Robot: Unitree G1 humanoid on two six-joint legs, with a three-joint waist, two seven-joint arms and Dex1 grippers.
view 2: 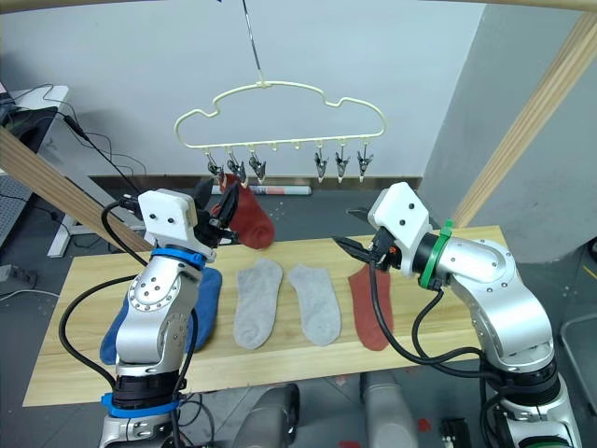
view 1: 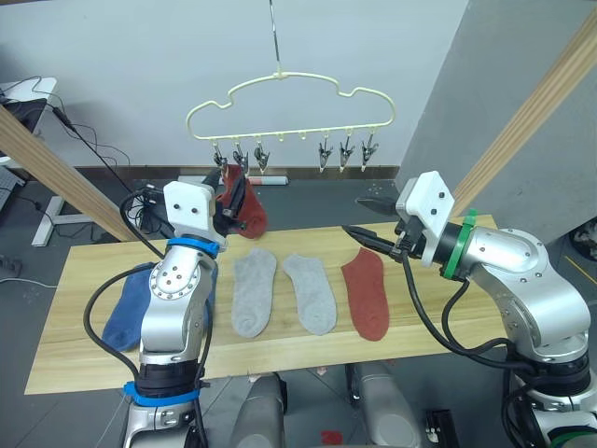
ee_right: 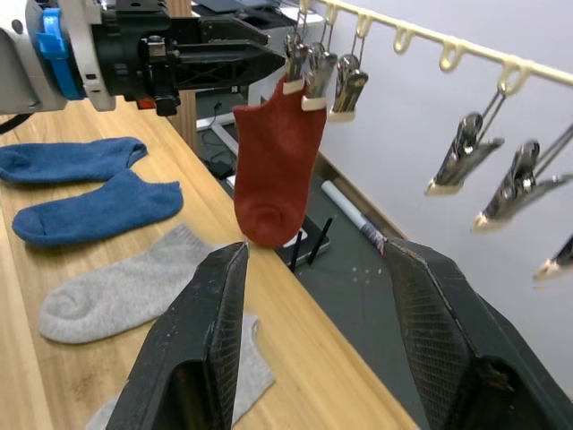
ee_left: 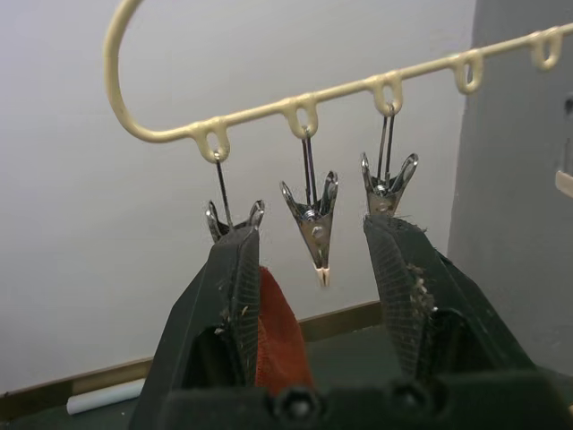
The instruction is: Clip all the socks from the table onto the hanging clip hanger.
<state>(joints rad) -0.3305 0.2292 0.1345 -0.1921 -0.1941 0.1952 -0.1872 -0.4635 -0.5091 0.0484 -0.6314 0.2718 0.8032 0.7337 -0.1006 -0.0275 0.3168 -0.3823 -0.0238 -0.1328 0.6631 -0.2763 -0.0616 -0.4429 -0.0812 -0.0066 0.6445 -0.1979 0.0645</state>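
The pale yellow clip hanger [view 1: 289, 98] hangs over the table's far edge with a row of silver clips. A rust red sock [view 1: 248, 209] dangles from the clips at its left end. My left gripper [view 1: 224, 189] is raised right beside that sock, open, with one finger [ee_left: 235, 278] against the cloth and a free clip [ee_left: 315, 219] ahead. On the table [view 1: 84, 364] lie two blue socks [view 1: 131, 303], two grey socks [view 1: 254, 291] and a second rust red sock [view 1: 366, 294]. My right gripper [view 1: 356, 215] hovers open above that red sock, empty.
Square-edged wooden posts slant up at the left [view 1: 56, 173] and at the right [view 1: 532, 112], close to each arm. Cables trail over the floor behind the table at the left. The right three clips [view 1: 345, 154] hang free.
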